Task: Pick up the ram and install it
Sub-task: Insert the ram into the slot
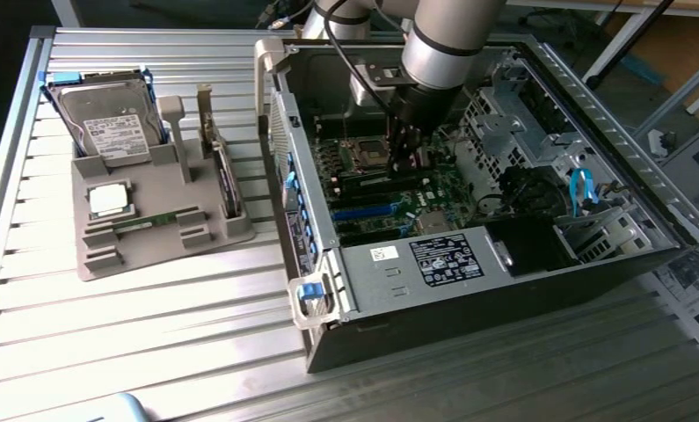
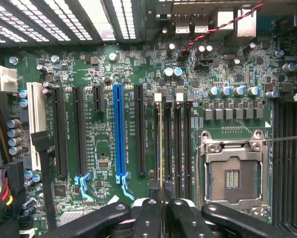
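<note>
Just beside the empty CPU socket, the hand is clamping the ram edge-on at the memory slots, where any tilt or sideways offset is probably risking a jammed, half-seated stick.

The open computer case lies on the slatted metal table. The arm reaches down into the case, and the gripper sits close above the motherboard, beside the CPU socket. At the exterior view's left, a grey holder carries a hard drive, a square silver CPU chip and an upright expansion card.
</note>
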{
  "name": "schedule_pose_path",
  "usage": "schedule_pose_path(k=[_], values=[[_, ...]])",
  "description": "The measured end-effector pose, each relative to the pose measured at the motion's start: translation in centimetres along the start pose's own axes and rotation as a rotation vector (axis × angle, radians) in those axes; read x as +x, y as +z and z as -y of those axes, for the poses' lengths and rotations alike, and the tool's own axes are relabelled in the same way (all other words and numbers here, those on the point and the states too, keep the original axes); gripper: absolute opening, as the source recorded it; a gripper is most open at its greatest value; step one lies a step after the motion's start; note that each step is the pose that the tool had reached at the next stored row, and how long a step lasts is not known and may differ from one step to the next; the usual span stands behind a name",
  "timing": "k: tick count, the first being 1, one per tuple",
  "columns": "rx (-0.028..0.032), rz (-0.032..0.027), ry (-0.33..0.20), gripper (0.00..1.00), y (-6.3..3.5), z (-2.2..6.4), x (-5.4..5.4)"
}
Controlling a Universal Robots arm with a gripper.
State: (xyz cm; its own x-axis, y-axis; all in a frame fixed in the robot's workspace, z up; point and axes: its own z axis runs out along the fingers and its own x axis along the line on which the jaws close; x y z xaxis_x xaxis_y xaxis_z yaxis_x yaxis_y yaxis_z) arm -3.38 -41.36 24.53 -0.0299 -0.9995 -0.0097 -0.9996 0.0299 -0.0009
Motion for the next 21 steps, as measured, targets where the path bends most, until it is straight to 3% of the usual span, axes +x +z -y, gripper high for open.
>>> schedule_pose_path(k=[9, 21], values=[[-0.0002, 0.0002, 0.000, 0.12, 0.02, -0.30, -0.01], [-0.0002, 0.0003, 0.000, 0.12, 0.03, -0.08, -0.02]])
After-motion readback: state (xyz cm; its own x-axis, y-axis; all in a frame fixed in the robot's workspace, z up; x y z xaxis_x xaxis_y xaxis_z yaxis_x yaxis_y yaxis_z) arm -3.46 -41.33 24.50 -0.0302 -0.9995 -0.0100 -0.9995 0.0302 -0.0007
